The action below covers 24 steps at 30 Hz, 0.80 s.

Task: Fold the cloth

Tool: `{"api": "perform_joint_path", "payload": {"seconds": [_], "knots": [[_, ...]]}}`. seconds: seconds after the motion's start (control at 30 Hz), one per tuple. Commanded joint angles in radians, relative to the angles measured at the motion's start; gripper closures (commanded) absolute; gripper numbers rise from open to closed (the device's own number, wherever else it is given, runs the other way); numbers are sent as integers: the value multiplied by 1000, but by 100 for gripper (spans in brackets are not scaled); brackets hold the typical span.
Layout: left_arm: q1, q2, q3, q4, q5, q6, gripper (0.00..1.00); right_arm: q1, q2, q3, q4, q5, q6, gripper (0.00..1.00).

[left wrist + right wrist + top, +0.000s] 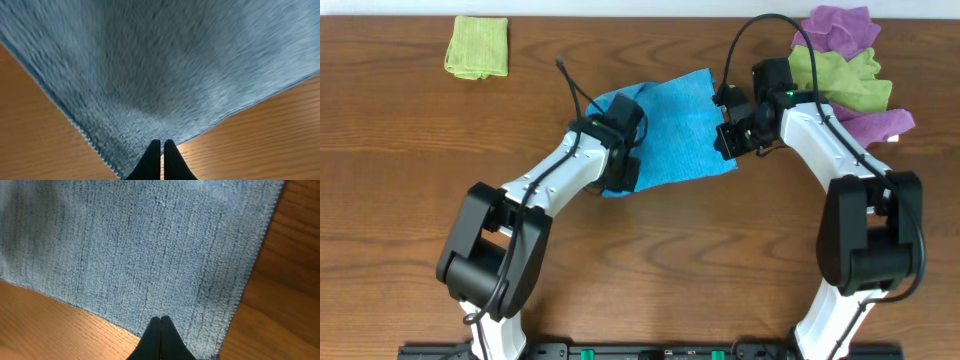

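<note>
Cloth [675, 125] lies mid-bench, spread in a single layer and turned at a slant to the bench [400, 150] edge. No fold shows: no doubled layer, only a crease in the far-left part.

Left gripper [620, 178] is at the cloth's near-left corner. In the wrist view its jaws [161, 142] are closed tip to tip over the near edge beside the corner, holding nothing. The pile there looks blurred, so I cannot tell if the corner is raised.

Right gripper [726, 150] is at the near-right part of the cloth. In its wrist view the jaws [160, 319] are closed above the cloth, just beside the right corner, holding nothing. The cloth lies flat around them.

Progress, as I judge it: neither near corner is grasped yet. The lift, the carry over to the far edge, the release and any second fold are left.

A green cloth [477, 46] lies far left and a purple-green heap [845, 60] far right, both apart from the work.
</note>
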Motion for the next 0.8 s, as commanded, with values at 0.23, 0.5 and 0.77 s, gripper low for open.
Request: {"api": "perform_joint_path", "payload": {"seconds": [0.23, 0.5, 0.77], "knots": [[2, 11, -9, 18, -80, -30, 94, -5, 39, -1, -2, 60, -17, 98], [2, 14, -11, 65, -105, -29, 94, -2, 64, -1, -5, 74, -16, 98], [2, 19, -32, 108, -128, -30, 94, 3, 74, -1, 0, 93, -16, 98]]}}
